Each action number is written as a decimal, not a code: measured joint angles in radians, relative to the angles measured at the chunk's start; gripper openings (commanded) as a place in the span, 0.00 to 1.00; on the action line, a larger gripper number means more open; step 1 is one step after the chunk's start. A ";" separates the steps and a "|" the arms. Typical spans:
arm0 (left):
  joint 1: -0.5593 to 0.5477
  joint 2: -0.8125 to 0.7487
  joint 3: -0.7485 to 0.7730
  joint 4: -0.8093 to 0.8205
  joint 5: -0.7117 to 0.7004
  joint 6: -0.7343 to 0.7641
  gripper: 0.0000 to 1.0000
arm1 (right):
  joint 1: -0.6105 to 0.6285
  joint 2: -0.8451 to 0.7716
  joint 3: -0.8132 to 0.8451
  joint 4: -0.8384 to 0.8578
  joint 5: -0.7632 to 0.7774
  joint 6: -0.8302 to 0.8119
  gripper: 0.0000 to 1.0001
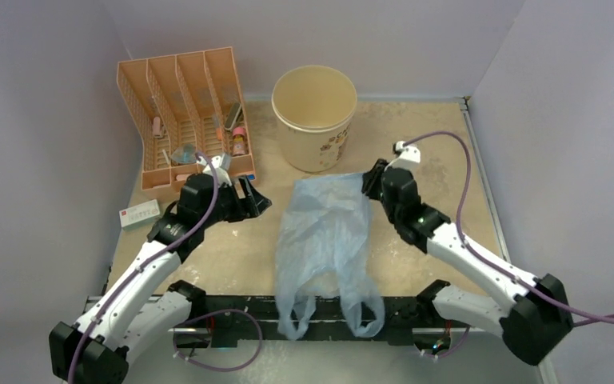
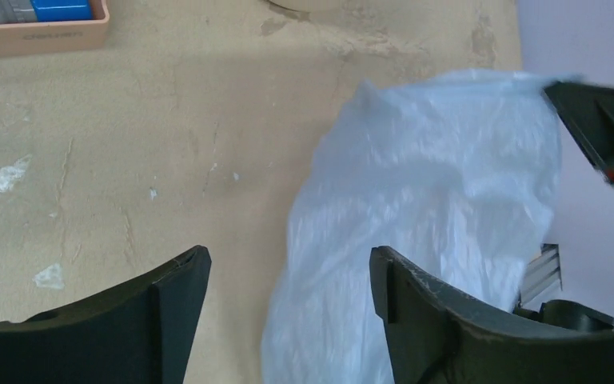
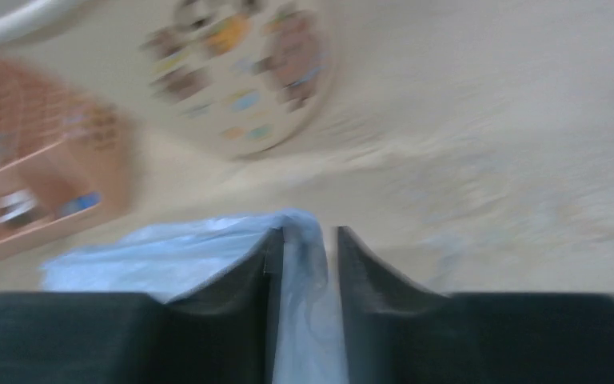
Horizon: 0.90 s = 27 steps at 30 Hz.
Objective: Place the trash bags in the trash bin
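Bag (image 1: 324,240) hangs in the air mid-frame in the top view, with its handles over the near table edge at the bottom and its top right corner up at the right gripper (image 1: 368,184). Bin (image 1: 308,140) stands upright just above it, top centre, and the bag isn't in it. Left gripper (image 1: 252,200) is wide open and holds nothing; it sits left of the bag, below the rack (image 1: 137,120). Right wrist view is blurred: jaws are a narrow slit with bag film running between them, film against one finger and a sliver of gap at the other. Can't tell if it's pinching or loose.

Risks as I read it:
- If that pinch is slack, the thin film slips out on the lift and the bag ends up back on the table (image 1: 232,256).
- A one-corner lift leaves most of the bag trailing, and the tail could snag the bin rim or tip the light bin.
- The bag spreads wider than the bin mouth, so it may drape over the rim rather than drop in.
- The left gripper, closing from here, would catch only air.
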 measured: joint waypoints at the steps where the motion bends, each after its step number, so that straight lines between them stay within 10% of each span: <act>1: 0.000 -0.016 0.000 -0.008 -0.003 0.002 0.78 | -0.063 0.039 0.018 -0.003 -0.016 -0.004 0.67; 3: 0.000 -0.063 -0.001 -0.024 0.003 0.006 0.78 | -0.142 0.109 0.061 -0.031 -0.029 -0.008 0.95; 10: 0.000 -0.195 -0.135 -0.001 0.140 -0.007 0.77 | -0.153 0.069 0.085 -0.106 -0.137 0.032 0.99; 16: 0.000 -0.195 -0.303 0.081 0.340 -0.035 0.75 | -0.153 -0.119 -0.048 -0.066 -0.342 0.051 0.85; 23: -0.094 -0.129 -0.404 0.277 0.466 -0.096 0.74 | 0.003 0.054 -0.190 -0.004 -0.574 0.085 0.92; 27: -0.183 -0.068 -0.404 0.331 0.444 -0.101 0.72 | 0.160 0.163 -0.193 0.039 -0.578 0.116 0.64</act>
